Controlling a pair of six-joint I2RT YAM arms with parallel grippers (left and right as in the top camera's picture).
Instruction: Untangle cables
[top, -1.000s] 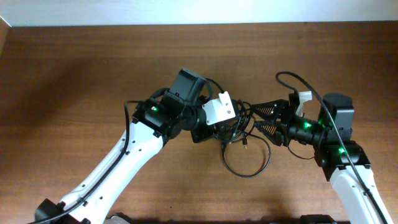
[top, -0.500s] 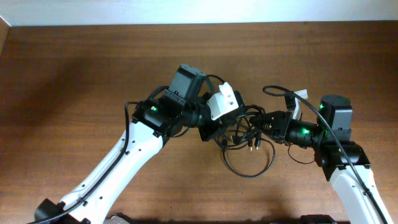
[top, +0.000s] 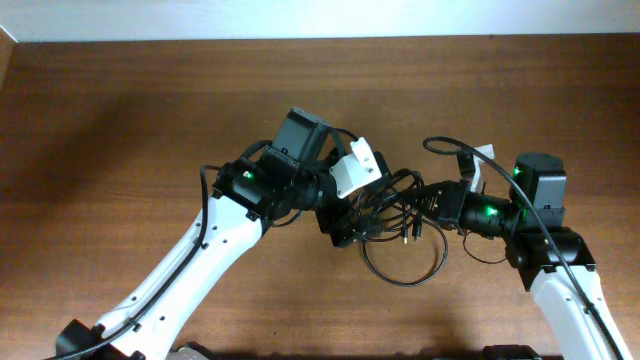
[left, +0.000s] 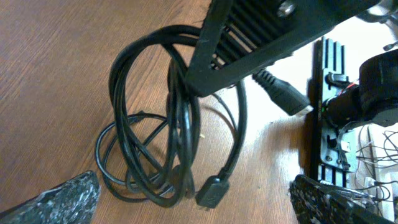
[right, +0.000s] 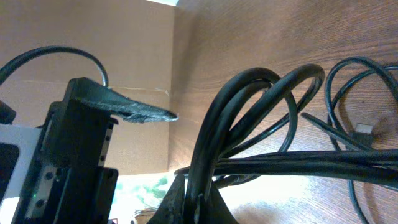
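The cables (top: 395, 208) are a bunch of thin black loops between my two grippers at the table's middle, with one loop (top: 404, 270) lying on the wood. My right gripper (top: 420, 200) is shut on the bunch; in the right wrist view its fingers (right: 214, 205) pinch the cables (right: 261, 93), which arch upward. My left gripper (top: 358, 208) stands wide open beside the bunch. In the left wrist view the loops (left: 155, 124) hang from the right gripper's dark finger (left: 249, 50), a black plug (left: 211, 191) dangling between the left gripper's (left: 196, 200) spread fingers.
The brown wooden table (top: 120, 120) carries only the cables and both arms. The right arm's thicker wire (top: 500, 150) arches above its wrist. A pale wall edge (top: 300, 20) runs along the table's far side.
My right gripper stayed by the bunch and shut on it. My left gripper, shut before, has opened wide and let go of the cables.
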